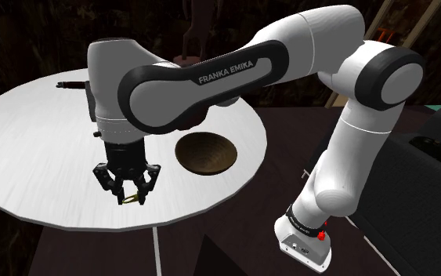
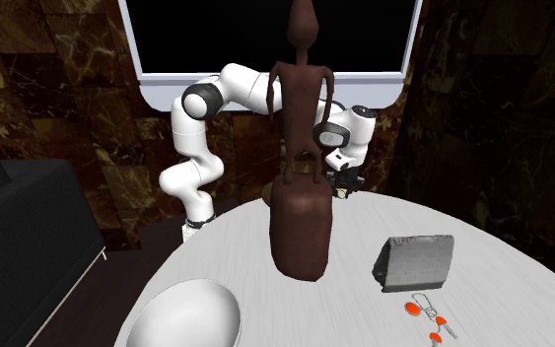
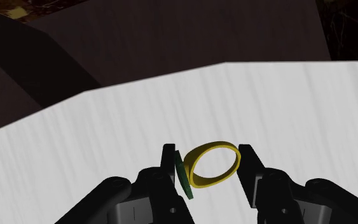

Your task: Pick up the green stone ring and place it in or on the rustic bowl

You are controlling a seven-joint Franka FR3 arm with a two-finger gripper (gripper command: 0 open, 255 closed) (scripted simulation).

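Clamped between the gripper's (image 3: 208, 156) fingers (image 3: 169, 160), the ring (image 3: 217, 147) hangs at the jaw tips, close over the white table (image 1: 38, 149); whether it has cleared the surface I cannot tell. Its green stone (image 3: 184, 175) presses flat against one finger and the yellow band's far side meets the other. The long axis therefore runs straight across the jaws, with the hole facing back along them. The grasp looks done. The carry to the dark bowl (image 1: 205, 153), off to one side of the jaws, and the release are left.

Tall brown figurine (image 2: 300, 222) on white table (image 2: 507, 301)
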